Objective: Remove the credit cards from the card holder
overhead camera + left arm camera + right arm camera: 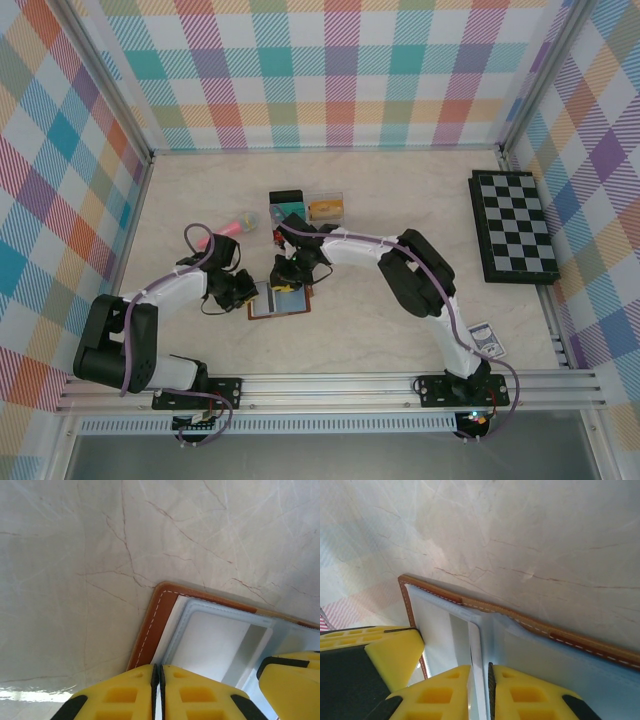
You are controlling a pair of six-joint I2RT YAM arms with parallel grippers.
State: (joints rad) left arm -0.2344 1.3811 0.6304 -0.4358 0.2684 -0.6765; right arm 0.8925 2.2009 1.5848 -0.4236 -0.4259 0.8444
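The brown card holder lies open on the table between both arms, its pale blue-grey pocket pages facing up. My left gripper is closing on the holder's left edge, just beside the stitched brown border. My right gripper is part open around a pale pocket page that stands upright between its yellow fingers. In the top view the left gripper is at the holder's left edge and the right gripper is over its middle.
A clear compartment box with teal and orange contents stands behind the holder, with a pink object to its left. A chessboard lies at the right wall. A small white and dark card lies near the right arm's base.
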